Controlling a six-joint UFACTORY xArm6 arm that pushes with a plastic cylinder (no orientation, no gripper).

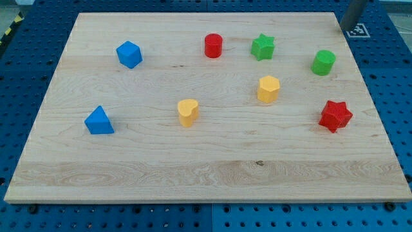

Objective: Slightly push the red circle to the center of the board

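Note:
The red circle (213, 46), a short cylinder, stands near the top of the wooden board (206, 174), slightly right of the middle. My tip (346, 28) shows at the view's top right, at the board's top right corner. It is far to the right of the red circle and touches no block. The nearest block to the tip is the green circle (324, 62), below and to its left.
A green star (262, 47) stands just right of the red circle. A yellow hexagon (268, 89), a yellow heart (188, 112), a red star (335, 116), a blue cube (129, 54) and a blue triangle (99, 121) are spread over the board. A fiducial tag (357, 29) lies off the top right corner.

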